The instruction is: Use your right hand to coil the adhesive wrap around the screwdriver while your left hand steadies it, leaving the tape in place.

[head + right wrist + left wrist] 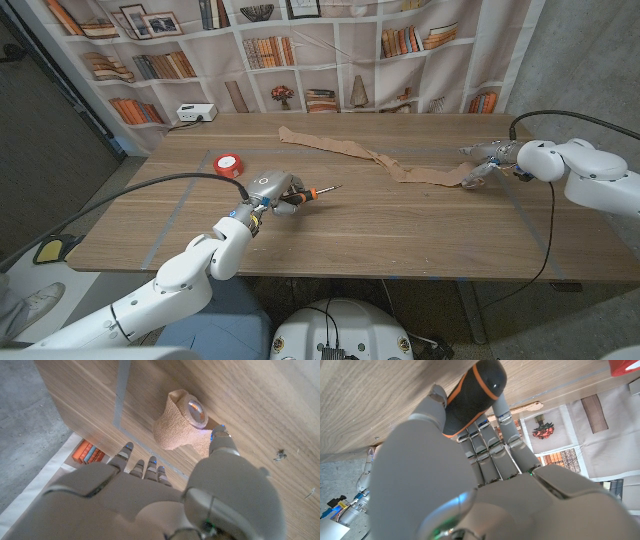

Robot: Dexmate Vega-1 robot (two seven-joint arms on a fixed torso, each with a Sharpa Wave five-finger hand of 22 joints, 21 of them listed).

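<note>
Screwdriver point(305, 197) held, bare of wrap: coiling not yet begun.
The handle is gripped near the table's point(400, 225) front by the left hand point(268, 190); the tan adhesive wrap point(350, 148) trails unrolled across the table, its roll end beside the open right hand, not held.

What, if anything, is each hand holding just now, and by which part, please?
The left hand grips the screwdriver by its black-and-orange handle. The right hand holds nothing; it is open beside the tan adhesive wrap's roll end.
</note>
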